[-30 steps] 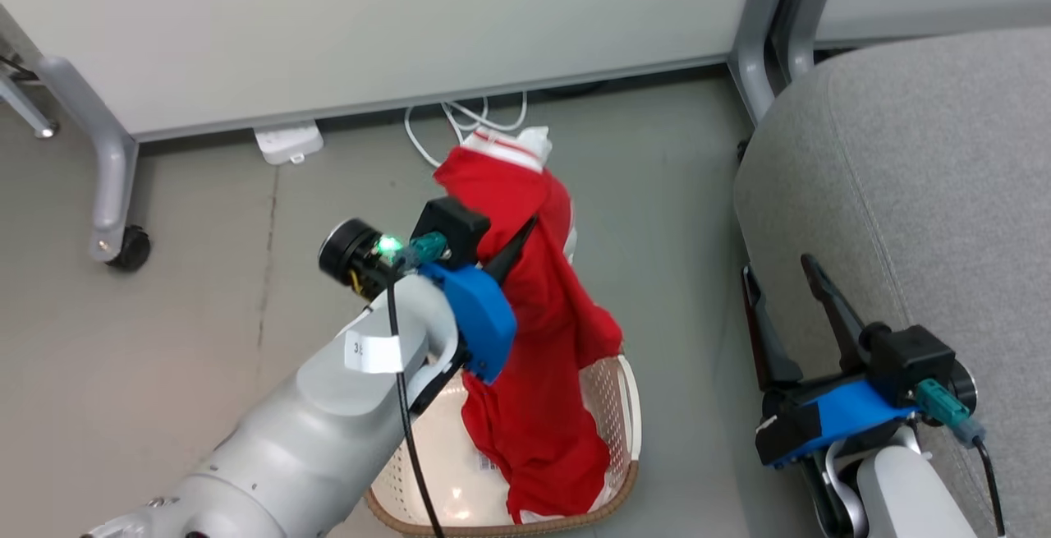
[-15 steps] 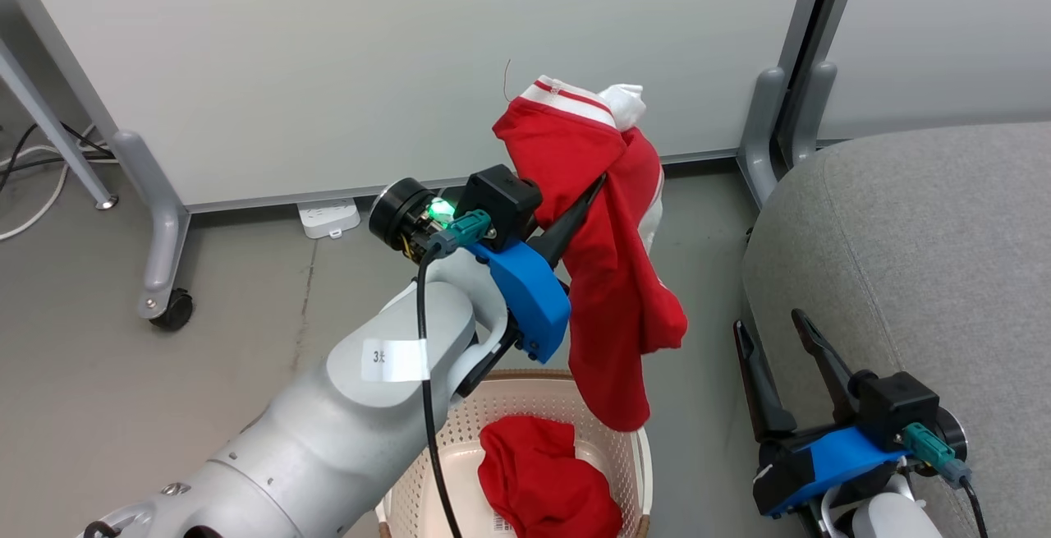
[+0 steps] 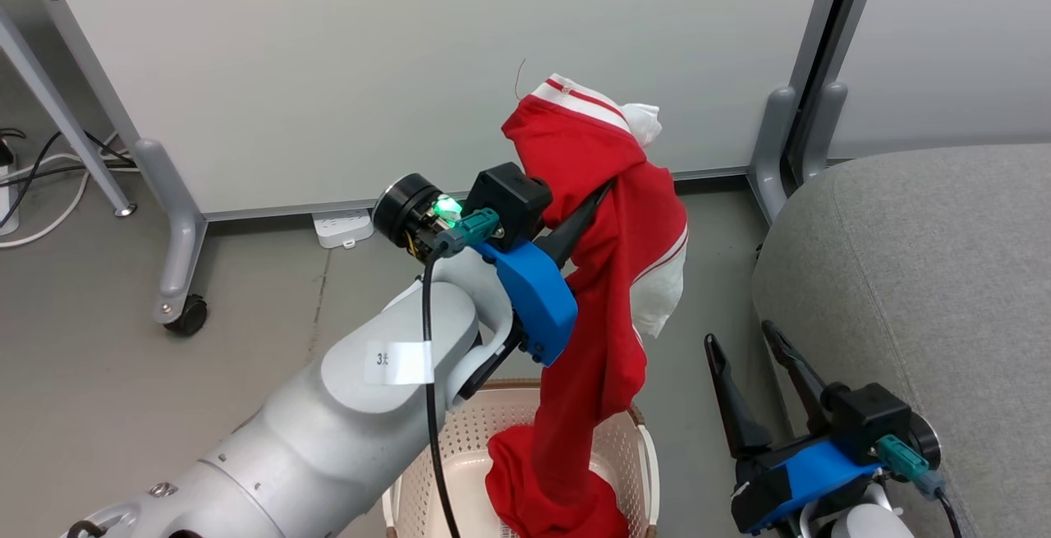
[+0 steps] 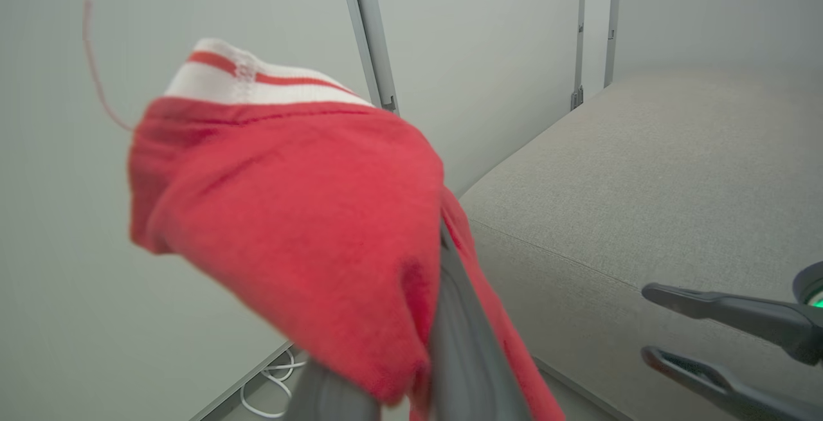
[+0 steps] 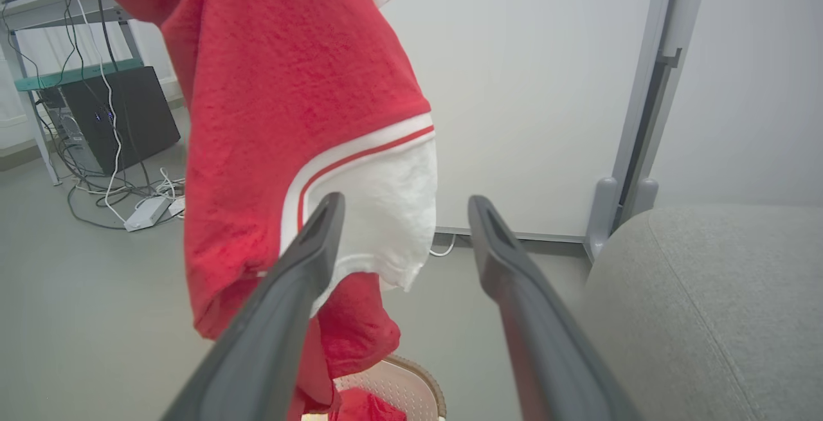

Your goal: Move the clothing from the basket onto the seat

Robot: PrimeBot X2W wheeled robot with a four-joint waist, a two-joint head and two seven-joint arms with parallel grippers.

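My left gripper (image 3: 605,193) is shut on a red garment of the clothing (image 3: 612,275) with white striped trim, held up above the basket (image 3: 460,439). The cloth drapes over the fingers and hangs down to a red heap (image 3: 542,497) inside the basket. In the left wrist view the clothing (image 4: 289,215) covers most of my fingers. My right gripper (image 3: 739,334) stands open low beside the seat (image 3: 920,275), nothing between its fingers. In the right wrist view the right gripper (image 5: 405,202) points at the clothing (image 5: 289,87), apart from it, with the basket (image 5: 418,392) below and the seat (image 5: 707,292) at right.
White partition panels stand behind on grey legs with a castor (image 3: 187,318). A white power strip (image 3: 343,228) lies at the panel's foot and cables (image 3: 41,177) run at far left. A black computer case (image 5: 116,112) and more cables sit on the floor.
My left arm has lifted the red garment up out of the basket, and the cloth has swung so its white panel faces out. The head view has tilted up. My right gripper stays open.
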